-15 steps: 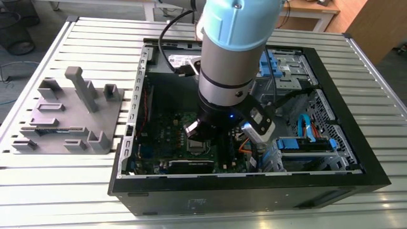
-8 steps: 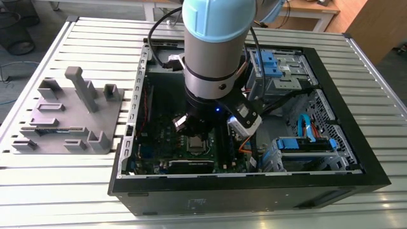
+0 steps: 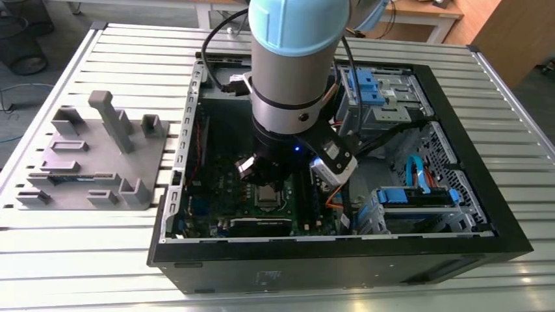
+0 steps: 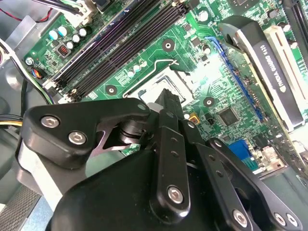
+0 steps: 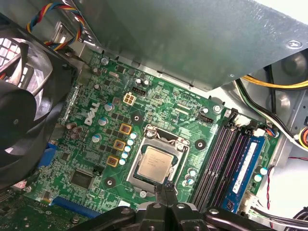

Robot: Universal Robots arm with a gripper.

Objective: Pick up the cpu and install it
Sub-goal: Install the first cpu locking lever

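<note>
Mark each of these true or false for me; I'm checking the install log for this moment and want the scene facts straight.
1. The cpu lies in the socket on the green motherboard. True.
2. The hand hangs over the grey parts tray outside the case. False: it is down inside the computer case, right by the socket.
3. A memory stick with a blue label sits in one of the slots beside the socket. True.
4. The grey parts tray lies at the exterior view's right of the case. False: it lies at the exterior view's left.
5. The computer case has its side panel on. False: it is open, the board showing.
</note>
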